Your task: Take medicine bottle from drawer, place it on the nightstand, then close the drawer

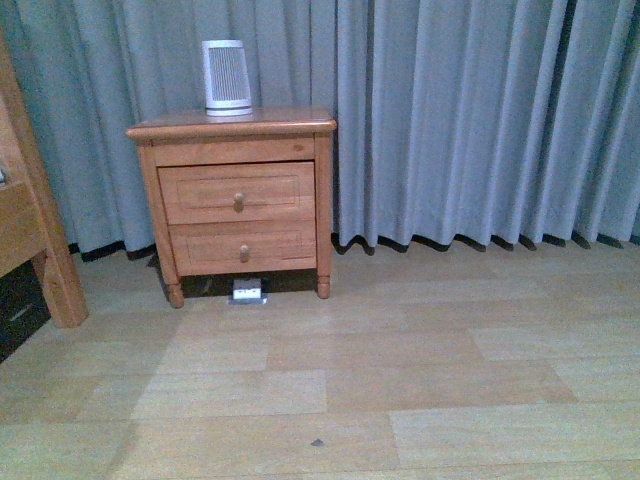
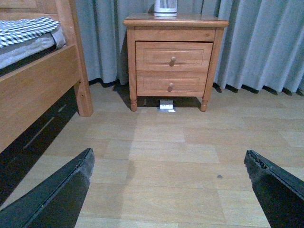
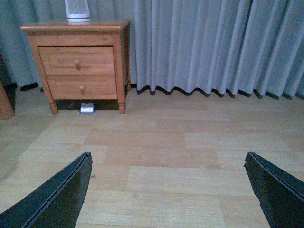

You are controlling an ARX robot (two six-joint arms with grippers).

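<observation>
Both pairs of dark fingers [image 2: 61, 194] are spread wide and grasp nothing, the left gripper [image 2: 168, 156] and right gripper [image 3: 167, 156] hanging over the wooden floor [image 2: 156, 137], well apart from the nightstand [image 1: 232, 125] against the grey curtain [image 1: 480, 120], whose upper drawer [image 1: 237, 192] sits pushed flush beneath a white ribbed device [image 1: 227, 76].

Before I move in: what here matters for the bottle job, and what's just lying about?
For the job: nightstand; upper drawer, shut, so the medicine bottle is not in view.
Lying about: white ribbed device on top; lower drawer; bed frame; curtains; small white object on the floor under the nightstand.
</observation>
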